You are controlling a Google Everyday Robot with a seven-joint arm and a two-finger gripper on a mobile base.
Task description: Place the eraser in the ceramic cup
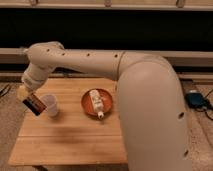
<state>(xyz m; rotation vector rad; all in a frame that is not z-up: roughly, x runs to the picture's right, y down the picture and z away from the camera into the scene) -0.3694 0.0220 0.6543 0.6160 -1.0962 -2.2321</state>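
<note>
The eraser (35, 106), a small dark block with an orange mark, hangs tilted in my gripper (29, 98) at the table's left edge. The gripper is shut on its upper end. The ceramic cup (51, 105), small, whitish and upright, stands on the wooden table (70, 137) just right of the eraser, well below it. The eraser is beside the cup, well above the level of its rim, not over its opening.
A round orange dish (107, 107) with a white bottle (96, 102) lying in it sits right of the cup. My large pale arm (150, 100) crosses the view and hides the table's right side. A dark wall runs behind the table.
</note>
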